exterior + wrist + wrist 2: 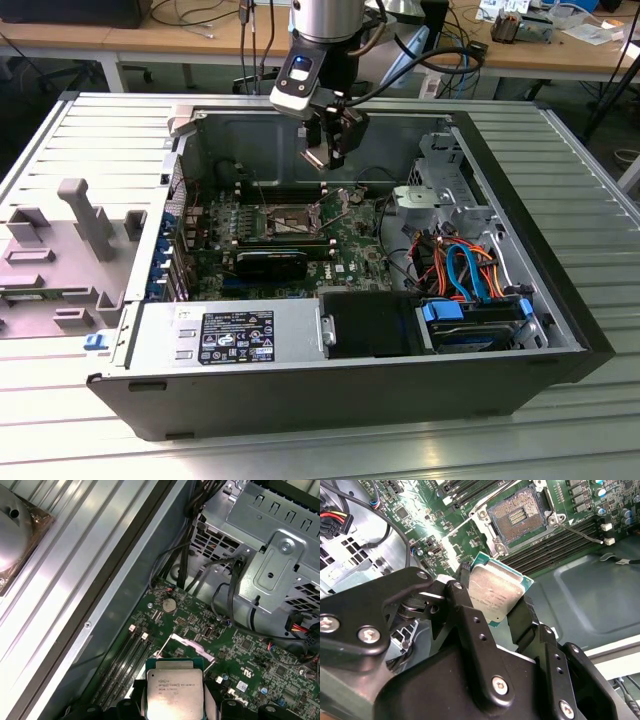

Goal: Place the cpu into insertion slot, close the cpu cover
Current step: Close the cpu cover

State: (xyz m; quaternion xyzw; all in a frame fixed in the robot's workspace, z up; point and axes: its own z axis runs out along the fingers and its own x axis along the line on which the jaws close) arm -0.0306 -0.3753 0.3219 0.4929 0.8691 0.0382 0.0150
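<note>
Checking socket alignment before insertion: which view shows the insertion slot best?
Second wrist view: the insertion slot is open, dark centre and metal rim plain, beyond the cpu held in the pincer. The exterior view shows it small, beneath the pincer. In the first wrist view the cpu seems to cover it.

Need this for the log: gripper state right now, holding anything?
gripper: closed on the cpu, held in the air; insertion slot empty.

Workshop backdrop, exterior view.
A ribbed metal surface [575, 200] is spread throughout; wooden desks [120, 40] strewn with cables [200, 12] are ranged at 12 o'clock, with dark floor [35, 95] seen beneath.
</note>
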